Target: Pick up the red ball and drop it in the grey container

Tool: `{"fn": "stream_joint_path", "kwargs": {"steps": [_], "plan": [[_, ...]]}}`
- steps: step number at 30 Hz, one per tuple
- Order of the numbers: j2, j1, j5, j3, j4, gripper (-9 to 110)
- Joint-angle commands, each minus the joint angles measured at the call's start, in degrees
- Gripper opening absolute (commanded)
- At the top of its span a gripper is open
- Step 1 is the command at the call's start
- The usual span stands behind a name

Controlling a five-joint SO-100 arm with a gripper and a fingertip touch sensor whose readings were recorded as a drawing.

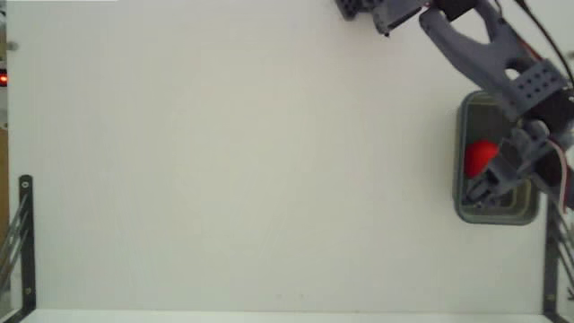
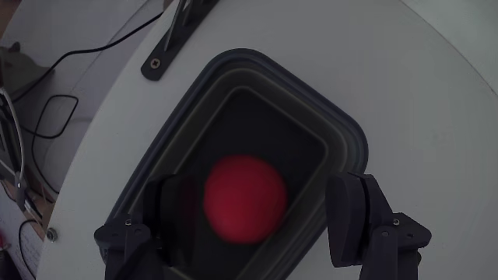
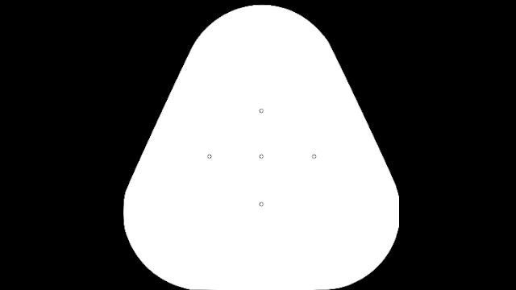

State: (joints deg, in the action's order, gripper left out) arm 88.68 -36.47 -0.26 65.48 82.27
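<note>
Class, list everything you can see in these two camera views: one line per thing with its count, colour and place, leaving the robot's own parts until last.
red ball: one, bright red, in the open container, between the open jaws, apparently clear of both jaws.
grey container: one, grey-green, right edge of table in fixed view.
table: one, white.
metal brackets: two, dark, table's lower corners.
cables: black, off the table in wrist view.
arm: one, grey, upper right.
gripper: one, dark grey, above container.
</note>
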Motion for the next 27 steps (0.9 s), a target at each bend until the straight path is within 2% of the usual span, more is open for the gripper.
{"fn": "stream_joint_path", "kwargs": {"steps": [1,27], "plan": [[4.4,-0.9,0.3,0.4,-0.6,110],[6.5,0.6,0.3,2.5,-0.6,110]]}}
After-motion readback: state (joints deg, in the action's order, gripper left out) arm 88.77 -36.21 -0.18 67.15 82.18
